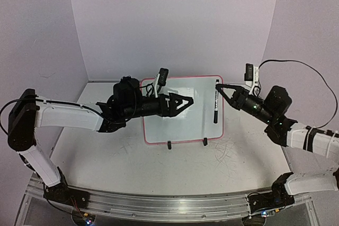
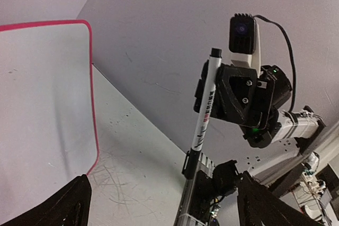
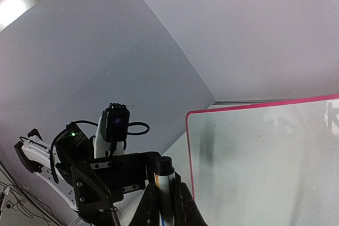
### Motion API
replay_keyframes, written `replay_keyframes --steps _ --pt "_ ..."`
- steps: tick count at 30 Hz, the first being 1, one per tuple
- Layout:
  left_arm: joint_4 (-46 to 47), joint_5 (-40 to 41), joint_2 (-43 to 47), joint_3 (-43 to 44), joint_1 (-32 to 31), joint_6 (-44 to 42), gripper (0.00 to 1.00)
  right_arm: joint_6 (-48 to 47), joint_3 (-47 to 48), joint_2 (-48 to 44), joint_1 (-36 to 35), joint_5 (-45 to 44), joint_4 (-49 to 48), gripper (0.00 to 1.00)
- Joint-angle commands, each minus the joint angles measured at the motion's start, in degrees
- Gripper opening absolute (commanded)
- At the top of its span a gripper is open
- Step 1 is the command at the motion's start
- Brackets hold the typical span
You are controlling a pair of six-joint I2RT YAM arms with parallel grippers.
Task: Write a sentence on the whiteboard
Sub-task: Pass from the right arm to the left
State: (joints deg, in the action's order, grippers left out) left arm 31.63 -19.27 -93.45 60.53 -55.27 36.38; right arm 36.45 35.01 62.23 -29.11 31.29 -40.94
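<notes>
Item: marker (image 1: pixel 216 107), clamped in right end effector (image 1: pixel 221 87); long axis along right edge of whiteboard (image 1: pixel 185 125), surface lying leftward. Over it, left end effector (image 1: pixel 186 101), wide, empty.

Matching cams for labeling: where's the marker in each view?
Top external: marker runs along the whiteboard right edge, in the right pincer.
Left wrist: marker near centre, slanted, held by that pincer.
Right wrist: marker bottom centre, clamped, only its end showing.
Shared landmark: the whiteboard's pink frame.
</notes>
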Motion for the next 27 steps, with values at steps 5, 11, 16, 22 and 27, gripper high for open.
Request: replay_keyframes --steps 5,11,16,22,27 --pt "14.1 -13.9 -5.7 0.6 -0.4 10.1 0.81 9.2 4.7 10.6 -7.8 -5.8 -23.5 0.0" --pt "15.5 -16.2 -6.9 1.2 -0.5 10.4 0.6 9.4 6.8 13.5 -9.9 -7.0 -25.6 0.0" --pt "15.7 -17.3 -7.7 1.9 -0.7 10.2 0.52 8.4 7.9 14.1 -11.2 -8.4 -24.4 0.0" --pt "15.7 -16.8 -7.9 2.6 -1.2 9.1 0.48 8.7 8.7 15.4 -12.4 -8.1 -24.1 0.0" --pt "15.7 -15.0 -6.9 1.8 -1.2 7.7 0.33 8.9 8.7 15.3 -13.5 -8.2 -23.7 0.0"
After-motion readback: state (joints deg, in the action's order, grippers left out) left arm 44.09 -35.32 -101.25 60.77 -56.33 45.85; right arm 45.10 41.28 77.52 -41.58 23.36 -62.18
